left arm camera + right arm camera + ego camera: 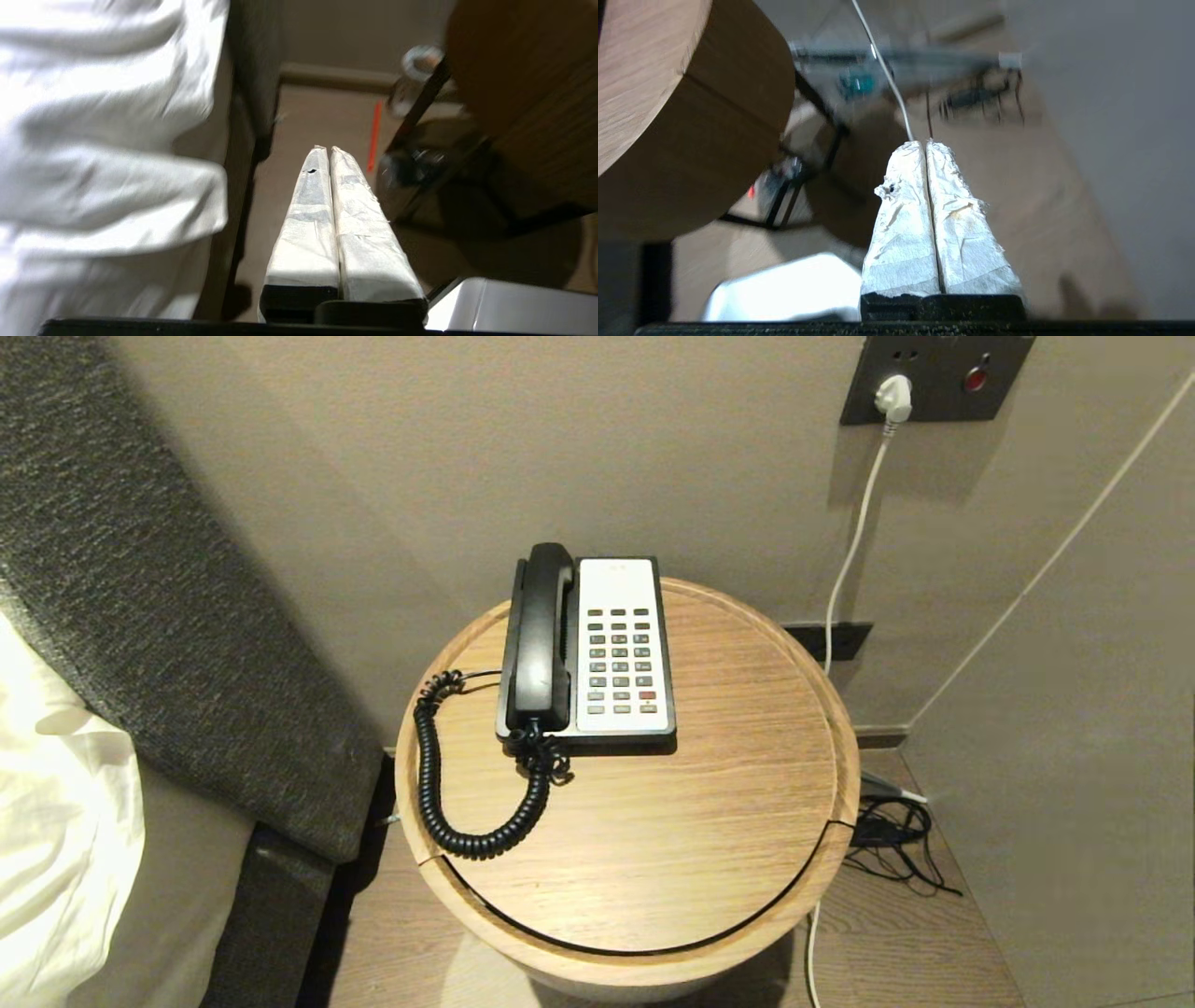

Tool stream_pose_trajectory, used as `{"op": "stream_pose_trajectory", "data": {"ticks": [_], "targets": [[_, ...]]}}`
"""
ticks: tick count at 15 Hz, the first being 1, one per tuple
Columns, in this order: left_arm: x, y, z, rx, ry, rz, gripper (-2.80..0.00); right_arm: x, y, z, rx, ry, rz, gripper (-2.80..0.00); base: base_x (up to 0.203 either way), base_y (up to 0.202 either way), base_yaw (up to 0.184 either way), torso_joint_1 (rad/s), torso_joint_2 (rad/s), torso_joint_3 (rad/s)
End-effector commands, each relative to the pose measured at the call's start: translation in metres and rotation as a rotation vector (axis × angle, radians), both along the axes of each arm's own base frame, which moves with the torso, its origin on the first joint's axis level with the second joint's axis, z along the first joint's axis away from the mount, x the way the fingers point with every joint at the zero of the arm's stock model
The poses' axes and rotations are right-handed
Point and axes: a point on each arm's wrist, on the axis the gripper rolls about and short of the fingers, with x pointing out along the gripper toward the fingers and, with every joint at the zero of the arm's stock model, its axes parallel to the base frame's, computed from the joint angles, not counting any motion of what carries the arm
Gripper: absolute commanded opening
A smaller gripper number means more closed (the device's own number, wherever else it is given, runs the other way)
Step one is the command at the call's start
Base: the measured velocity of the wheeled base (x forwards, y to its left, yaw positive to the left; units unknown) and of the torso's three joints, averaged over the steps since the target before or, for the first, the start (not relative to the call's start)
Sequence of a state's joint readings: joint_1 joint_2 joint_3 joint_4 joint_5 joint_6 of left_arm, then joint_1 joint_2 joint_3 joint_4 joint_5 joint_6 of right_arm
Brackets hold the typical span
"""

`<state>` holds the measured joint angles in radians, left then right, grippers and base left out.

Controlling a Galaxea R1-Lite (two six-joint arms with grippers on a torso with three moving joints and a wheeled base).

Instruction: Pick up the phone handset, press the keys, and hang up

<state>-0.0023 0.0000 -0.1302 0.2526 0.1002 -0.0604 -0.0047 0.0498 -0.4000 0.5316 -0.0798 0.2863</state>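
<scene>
Nothing lifted yet. Phone handset (539,635) lying in its cradle on the left side of the phone base (624,728), on top of the round wooden table (728,803). Keys (619,661) just beside it, on the white face to the right.

Left gripper (325,149) down low beside the bed sheet (103,140), pointing at the floor. Jaws pressed tight together, holding nothing. Right gripper (923,143) low too, next to the table's curved side, a white cable (885,70) running past ahead of its tips. Jaws squeezed together as well, holding nothing. Handset not ahead of either pair of jaws, and well above both; neither gripper seen from the head.

Long way of the handset: running from the near edge of the table toward the wall. One rounded end near the wall, the other end near the front, with the coiled cord (439,775) hanging off that front end and looping out to the left.

Best way, probably: bring one gripper up over the table, open the jaws wide first, turn them to sit across the thin middle of the handset, not along it. Come down gently, pinch the middle, lift straight up. Careful with the curly cord: likely to tug back. Other gripper for poking the keys with closed tips.
</scene>
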Motion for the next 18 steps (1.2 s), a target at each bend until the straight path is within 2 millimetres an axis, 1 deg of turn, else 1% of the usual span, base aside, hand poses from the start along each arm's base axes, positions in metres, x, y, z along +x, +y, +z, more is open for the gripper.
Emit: {"op": "stream_pose_trajectory", "data": {"ticks": [1, 3, 4, 5, 6, 7, 8, 9, 10, 15, 18], "targets": [[0.005, -0.001, -0.003, 0.006, -0.051, -0.050, -2.80, 0.022, 0.000, -0.015, -0.055, -0.119, 0.006, -2.80, 0.000, 0.000, 0.000, 0.000, 0.00, 0.000], [0.006, -0.002, -0.004, 0.062, -0.044, -0.093, -2.80, 0.034, 0.000, -0.031, -0.125, -0.156, 0.016, -2.80, 0.000, 0.000, 0.000, 0.000, 0.00, 0.000], [0.006, -0.002, -0.004, 0.097, -0.042, -0.111, -2.80, 0.037, 0.000, -0.036, -0.147, -0.168, 0.020, -2.80, 0.000, 0.000, 0.000, 0.000, 0.00, 0.000], [0.008, -0.002, -0.009, 0.109, -0.032, -0.115, -2.80, 0.038, 0.000, -0.038, -0.156, -0.165, 0.021, -2.80, 0.000, 0.000, 0.000, 0.000, 0.00, 0.000], [0.010, -0.002, -0.010, 0.112, -0.076, -0.116, -2.80, 0.038, 0.000, -0.041, -0.166, -0.148, 0.026, -2.80, 0.000, 0.000, 0.000, 0.000, 0.00, 0.000], [0.012, -0.002, -0.009, 0.109, -0.118, -0.115, -2.80, 0.038, 0.000, -0.041, -0.214, -0.149, 0.037, -2.80, 0.000, 0.000, 0.000, 0.000, 0.00, 0.000], [0.012, -0.002, -0.010, 0.105, -0.107, -0.117, -2.80, 0.038, 0.000, -0.041, -0.258, -0.146, 0.055, -2.80, 0.000, 0.000, 0.000, 0.000, 0.00, 0.000], [0.012, -0.002, -0.010, 0.105, -0.105, -0.116, -2.80, 0.039, 0.001, -0.044, -0.259, -0.137, 0.079, -2.80, 0.000, 0.000, 0.000, 0.000, 0.00, 0.000], [0.012, -0.002, -0.010, 0.105, -0.105, -0.115, -2.80, 0.040, 0.002, -0.050, -0.272, -0.110, 0.109, -2.80, 0.000, 0.000, 0.000, 0.000, 0.00, 0.000], [0.012, -0.002, -0.010, 0.087, -0.109, -0.113, -2.80, 0.040, 0.002, -0.050, -0.294, -0.113, 0.114, -2.80, 0.000, 0.000, 0.000, 0.000, 0.00, 0.000], [0.012, -0.002, -0.011, 0.111, -0.102, -0.116, -2.80, 0.040, 0.002, -0.050, -0.295, -0.114, 0.114, -2.80, 0.000, 0.000, 0.000, 0.000, 0.00, 0.000]]}}
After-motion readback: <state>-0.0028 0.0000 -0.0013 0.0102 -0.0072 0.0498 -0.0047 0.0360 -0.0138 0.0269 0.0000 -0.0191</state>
